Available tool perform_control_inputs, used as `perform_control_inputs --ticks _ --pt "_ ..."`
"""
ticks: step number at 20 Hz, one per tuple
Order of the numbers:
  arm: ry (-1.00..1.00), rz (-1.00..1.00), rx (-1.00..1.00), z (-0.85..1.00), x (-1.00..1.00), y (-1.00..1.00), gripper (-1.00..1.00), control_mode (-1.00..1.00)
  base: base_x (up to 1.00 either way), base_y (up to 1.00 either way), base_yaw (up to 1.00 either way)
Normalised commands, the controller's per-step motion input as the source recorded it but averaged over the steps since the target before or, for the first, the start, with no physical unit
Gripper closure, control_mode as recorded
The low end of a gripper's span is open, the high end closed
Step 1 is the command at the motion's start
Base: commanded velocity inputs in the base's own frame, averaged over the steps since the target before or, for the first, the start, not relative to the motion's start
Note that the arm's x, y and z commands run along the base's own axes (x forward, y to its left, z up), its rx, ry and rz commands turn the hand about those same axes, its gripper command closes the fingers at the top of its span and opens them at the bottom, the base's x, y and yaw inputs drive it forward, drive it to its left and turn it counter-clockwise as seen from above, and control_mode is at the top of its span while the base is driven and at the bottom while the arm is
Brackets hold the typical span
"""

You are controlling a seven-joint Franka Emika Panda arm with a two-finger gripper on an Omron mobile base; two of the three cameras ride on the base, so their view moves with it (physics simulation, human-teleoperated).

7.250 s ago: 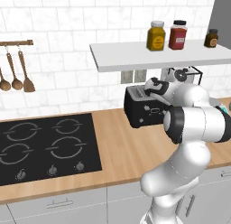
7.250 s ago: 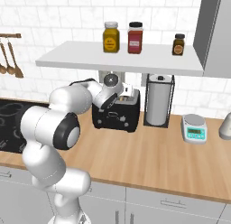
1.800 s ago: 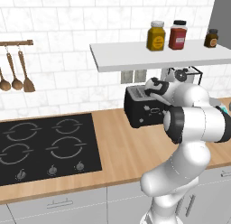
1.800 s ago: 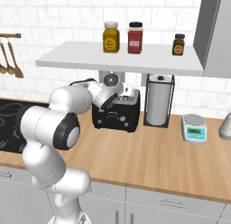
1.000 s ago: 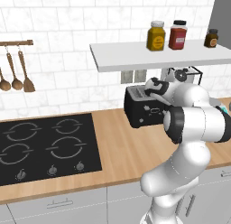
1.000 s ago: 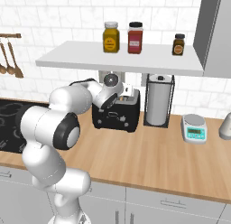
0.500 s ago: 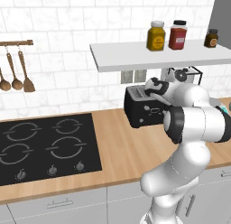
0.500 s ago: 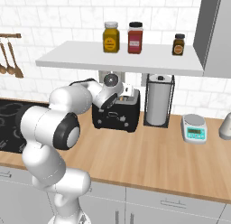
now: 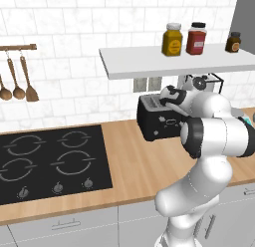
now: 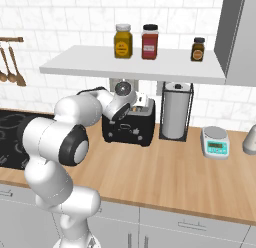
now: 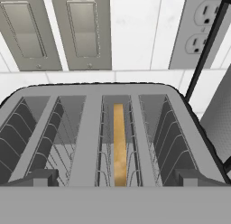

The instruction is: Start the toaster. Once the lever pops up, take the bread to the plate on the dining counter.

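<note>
Bread edge-on inside toaster third slot from left; others empty.

Definitely a home kitchen: black hob sunk into the wooden countertop, white tiled wall, wooden spoons on a rail, spice jars on a shelf, toaster, paper towel roll.

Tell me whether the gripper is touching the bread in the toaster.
Apart. The hand view shows the bread sunk in the toaster slot, clear of both fingertips of the open gripper.
</note>
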Motion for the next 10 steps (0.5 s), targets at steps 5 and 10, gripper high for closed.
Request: perform_control_inputs --ticks 5,10 --pt "0.00 0.00 0.00 0.00 0.00 0.00 -1.00 -1.00 0.00 0.00 0.00" --pt "0.00 0.00 0.00 0.00 0.00 0.00 -1.00 -1.00 0.00 0.00 0.00"
